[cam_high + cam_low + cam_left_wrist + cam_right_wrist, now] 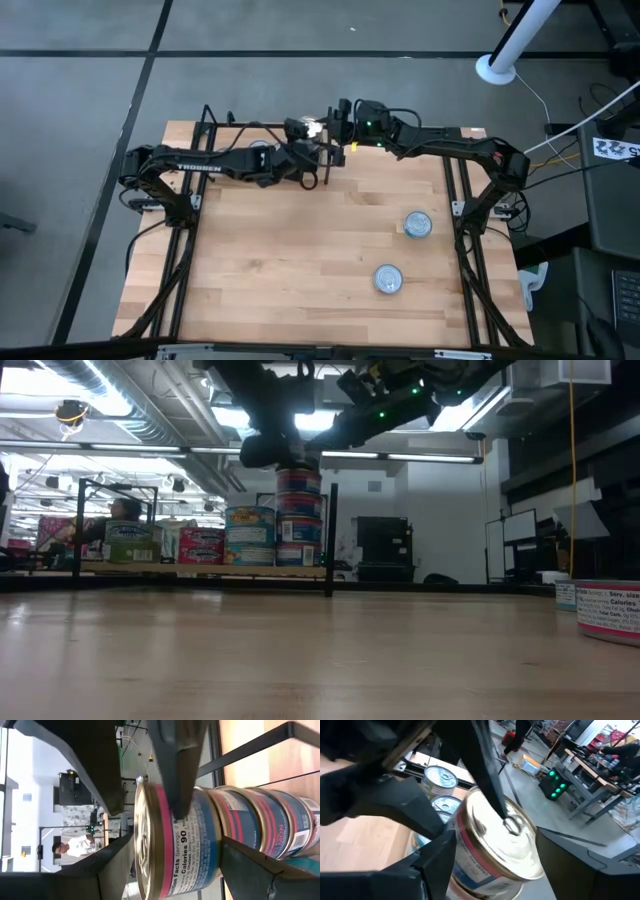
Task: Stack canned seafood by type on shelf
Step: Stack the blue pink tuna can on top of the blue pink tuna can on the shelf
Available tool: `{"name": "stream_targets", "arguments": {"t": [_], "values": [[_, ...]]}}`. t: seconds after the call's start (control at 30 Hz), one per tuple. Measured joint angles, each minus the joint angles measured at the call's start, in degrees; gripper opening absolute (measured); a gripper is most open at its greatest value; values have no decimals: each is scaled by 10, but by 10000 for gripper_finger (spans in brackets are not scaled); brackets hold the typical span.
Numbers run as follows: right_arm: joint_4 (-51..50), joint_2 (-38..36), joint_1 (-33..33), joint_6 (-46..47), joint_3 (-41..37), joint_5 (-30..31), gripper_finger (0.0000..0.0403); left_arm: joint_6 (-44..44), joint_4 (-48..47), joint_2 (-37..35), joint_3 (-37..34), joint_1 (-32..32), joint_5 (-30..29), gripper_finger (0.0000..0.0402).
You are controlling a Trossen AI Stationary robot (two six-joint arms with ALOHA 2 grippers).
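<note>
Our left gripper (195, 845) grips the top tin (175, 845) of the far stack; right gripper (485, 845) is part open at the same tin.

Off-task stuff only: grey floor (300, 25) crossed by dark seam lines around the table, with a white post (512, 45) on a round base at the far right corner and a yellow cable (560, 140) running off that side. Low view — ceiling strip lights (130, 448), silver ductwork (110, 390) and a dark cabinet (382, 545) against the back wall. A person in a white top (75, 847) stands far back in the room, and green LEDs (555, 782) glow on a dark unit on the floor.
</note>
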Motion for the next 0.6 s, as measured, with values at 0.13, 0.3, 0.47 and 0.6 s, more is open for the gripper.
{"name": "stream_targets", "arguments": {"t": [0.13, 0.3, 0.47, 0.6], "values": [[1, 0, 0, 0, 0, 5, 273, 0, 0, -3, 0, -7, 1, 274], [5, 0, 0, 0, 0, 10, 273, 0, 1, -4, 0, -14, 3, 274], [6, 0, 0, -1, 0, 12, 273, 0, 2, -4, 0, -17, 2, 274], [6, 0, 0, 0, 0, 12, 273, 3, 3, -4, 0, -29, 2, 274]]}}
